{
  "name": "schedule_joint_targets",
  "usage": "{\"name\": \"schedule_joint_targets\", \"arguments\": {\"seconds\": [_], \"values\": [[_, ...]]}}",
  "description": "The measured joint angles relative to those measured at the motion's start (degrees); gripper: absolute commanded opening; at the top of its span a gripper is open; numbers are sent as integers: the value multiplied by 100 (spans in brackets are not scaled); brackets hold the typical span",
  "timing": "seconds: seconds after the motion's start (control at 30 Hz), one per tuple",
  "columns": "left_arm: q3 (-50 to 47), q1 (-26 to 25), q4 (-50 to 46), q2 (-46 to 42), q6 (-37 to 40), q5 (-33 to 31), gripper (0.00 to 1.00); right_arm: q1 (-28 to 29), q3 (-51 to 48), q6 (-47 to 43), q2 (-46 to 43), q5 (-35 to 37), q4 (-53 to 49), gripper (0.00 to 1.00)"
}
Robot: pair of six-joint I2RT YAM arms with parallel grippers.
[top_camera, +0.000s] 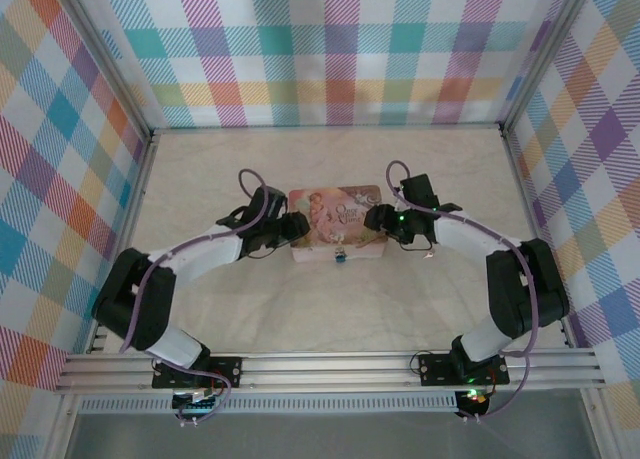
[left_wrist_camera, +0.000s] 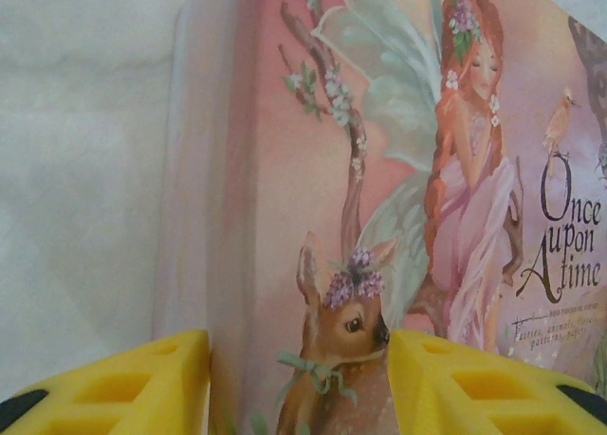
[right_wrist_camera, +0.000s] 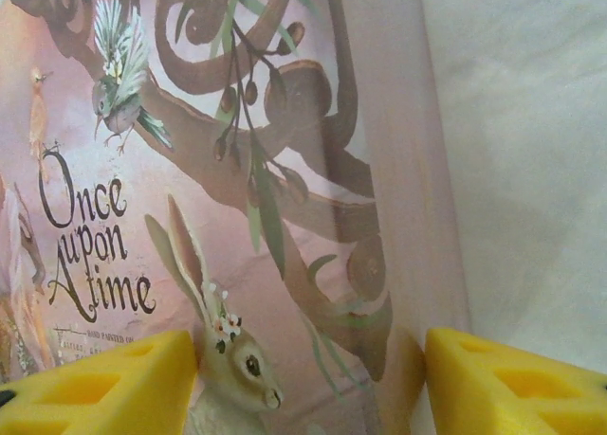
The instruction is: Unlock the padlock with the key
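The pink illustrated tin lies flat mid-table. The padlock, tiny and silvery-blue, hangs at the middle of the tin's front side. The key lies on the table by my right gripper. My left gripper is at the tin's left end. In the left wrist view it is open: one yellow finger stands off the tin's edge, the other is over the lid by the fawn. My right gripper is at the tin's right end. There it is also open, straddling the tin's right edge beside the hare.
The pale marbled tabletop is ringed by plaid walls on the left, the back and the right. An aluminium rail carries both arm bases along the near edge. Both arms curve inward toward the tin.
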Motion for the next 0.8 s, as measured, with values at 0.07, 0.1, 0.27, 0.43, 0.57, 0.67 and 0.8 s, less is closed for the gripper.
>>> {"name": "schedule_joint_targets", "arguments": {"seconds": [0.07, 0.1, 0.27, 0.43, 0.57, 0.67, 0.8], "values": [[249, 11, -4, 238, 79, 2, 51, -85, 127, -50, 103, 44, -42, 65], [341, 17, -2, 328, 94, 0, 51, -120, 195, -63, 160, 52, -68, 66], [520, 42, 11, 496, 155, 11, 69, -212, 501, -190, 428, 57, -122, 69], [520, 87, 105, 494, 192, 127, 87, -199, 542, -229, 476, -66, -120, 78], [476, 216, 116, 348, 221, 205, 90, -162, 542, -227, 457, -83, -153, 82], [387, 369, 0, -2, 269, 168, 92, -151, 538, -240, 313, -31, -341, 87], [221, 431, -251, -643, 393, 26, 92, -186, 509, -317, -201, 229, -702, 86]]}}
